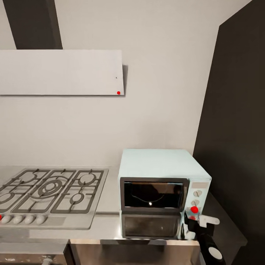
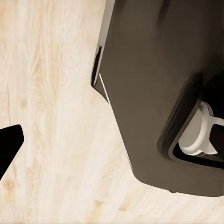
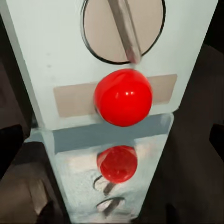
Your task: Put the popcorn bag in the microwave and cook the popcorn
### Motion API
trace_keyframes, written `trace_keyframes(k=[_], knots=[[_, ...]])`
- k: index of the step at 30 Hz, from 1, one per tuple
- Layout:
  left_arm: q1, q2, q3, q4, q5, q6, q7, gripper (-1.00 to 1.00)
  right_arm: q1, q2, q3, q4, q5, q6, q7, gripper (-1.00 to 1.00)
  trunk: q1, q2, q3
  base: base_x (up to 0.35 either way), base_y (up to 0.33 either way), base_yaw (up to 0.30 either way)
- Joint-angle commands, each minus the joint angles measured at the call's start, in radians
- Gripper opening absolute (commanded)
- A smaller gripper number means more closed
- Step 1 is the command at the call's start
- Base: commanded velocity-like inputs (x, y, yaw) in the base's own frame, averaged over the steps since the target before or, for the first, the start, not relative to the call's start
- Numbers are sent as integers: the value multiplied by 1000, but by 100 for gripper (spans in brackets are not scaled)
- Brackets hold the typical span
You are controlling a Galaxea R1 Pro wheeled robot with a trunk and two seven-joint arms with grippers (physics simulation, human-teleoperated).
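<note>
The microwave (image 1: pixel 158 165), a pale blue-white box, stands on the glossy grey countertop (image 1: pixel 106 221) by the dark tall cabinet. Its dark-framed glass door (image 1: pixel 154 194) looks shut, and the worktop mirrors it below. Behind the glass I make out only darkness and a small bright spot; the popcorn bag and popcorn are hidden. My right gripper (image 1: pixel 197 220) hovers just in front of the red light (image 1: pixel 194 209) on the control panel. In the right wrist view the red light (image 3: pixel 123 97) sits under a round knob (image 3: pixel 123 30), with the open right gripper (image 3: pixel 114 140) before it. The left gripper (image 2: pixel 112 149) hangs over the floor.
A steel gas hob (image 1: pixel 48 191) lies left of the microwave, with a flat white extractor hood (image 1: pixel 60 71) above it. A dark tall cabinet (image 1: pixel 235 129) walls off the right side. The left wrist view has a pale wooden floor (image 2: pixel 56 93) and my dark base (image 2: pixel 154 93).
</note>
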Motion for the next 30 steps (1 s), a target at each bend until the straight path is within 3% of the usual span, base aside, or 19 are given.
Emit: trace_keyframes(k=[1,8,9,20,30], knots=[[1,0,6,-3,-4,7,-3,100,0,1,-3,14,11,-3,-2,100,0,0,0,1,-1,0],[1,1,7,-3,-4,7,-3,100,-1,1,-3,37,11,-5,-2,100,0,0,0,0,0,0],[1,1,6,-3,-4,7,-3,100,-1,1,-3,37,11,-5,-2,-100,0,0,0,0,0,0],[1,3,6,-3,-4,6,-3,100,0,1,-5,65,11,-5,-2,-100,0,0,0,0,0,0],[1,2,6,-3,-4,7,-3,100,-1,-1,-5,66,11,-6,-2,-100,0,0,0,139,0,0]])
